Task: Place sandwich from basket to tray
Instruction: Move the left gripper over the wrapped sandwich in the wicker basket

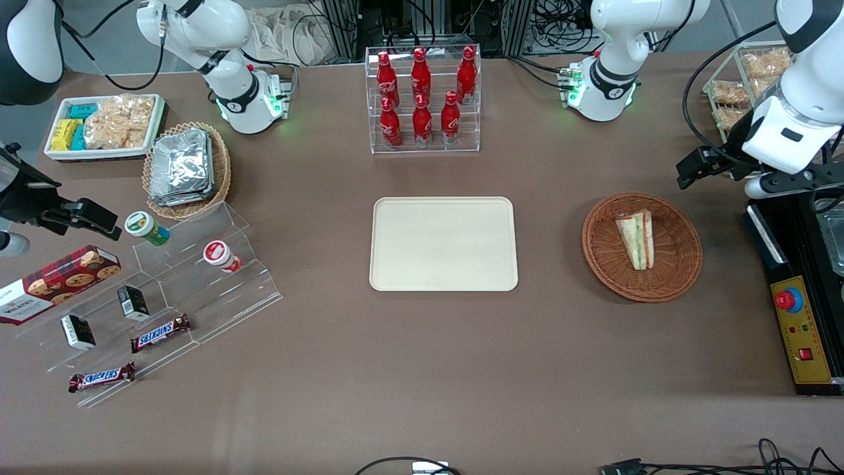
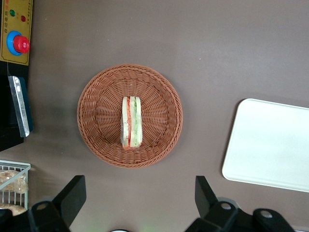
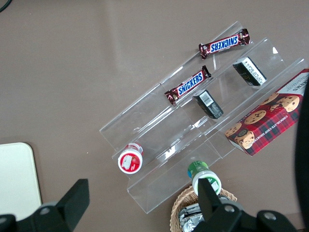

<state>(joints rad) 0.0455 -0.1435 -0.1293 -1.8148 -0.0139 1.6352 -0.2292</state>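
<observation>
Brown cloth covers the table (image 1: 422,369), with one cream tray (image 1: 443,243) at its middle and one round woven basket (image 1: 679,270) toward the working arm's end. One wrapped sandwich (image 1: 637,239) lies in the basket. Six red bottles (image 1: 422,95) stand in a clear rack, farther from the front camera than the tray. High above the basket, the left gripper (image 2: 137,203) hangs with jaws spread wide, holding nothing.
</observation>
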